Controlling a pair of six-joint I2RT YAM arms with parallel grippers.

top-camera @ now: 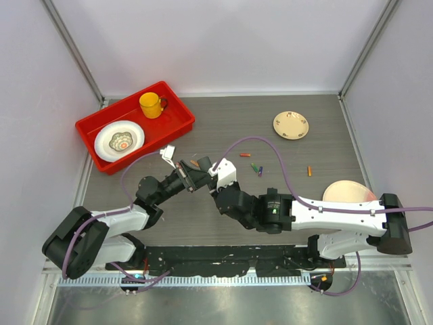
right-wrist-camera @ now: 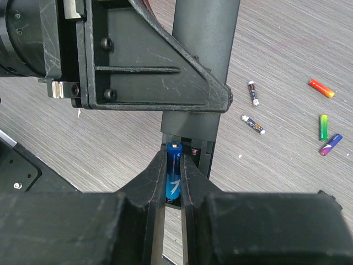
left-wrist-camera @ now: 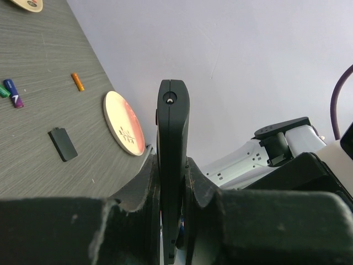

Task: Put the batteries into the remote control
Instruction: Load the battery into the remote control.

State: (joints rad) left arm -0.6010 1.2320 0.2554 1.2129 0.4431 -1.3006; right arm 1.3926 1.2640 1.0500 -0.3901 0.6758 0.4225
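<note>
Fingers of the right arm (right-wrist-camera: 153,182) are closed on a small blue cylindrical battery (right-wrist-camera: 173,178), its tip at the open bay of the slim black plastic remote control (right-wrist-camera: 205,49). Fingers of the left arm (left-wrist-camera: 144,187) clamp the remote edge-on over the grey wood-grain table (top-camera: 223,128).

We judge the loading step to be in hand: the cell sits at the mouth of one slot, while the slot beside it shows a bare spring. Next, we think, the cell needs pressing flat against its spring with the remote held steady, then a release and a reach for a second cell.

We count one remote. Loose on the table are two dark silver batteries (right-wrist-camera: 252,93), two orange-red batteries (top-camera: 245,155), one green battery (right-wrist-camera: 323,127) and one purple-blue battery (right-wrist-camera: 330,144), making seven with the one in hand. An orange speck by the left fingers is too small to call. One small black square cover (left-wrist-camera: 63,144) lies near a round pink plate (left-wrist-camera: 124,122).
</note>
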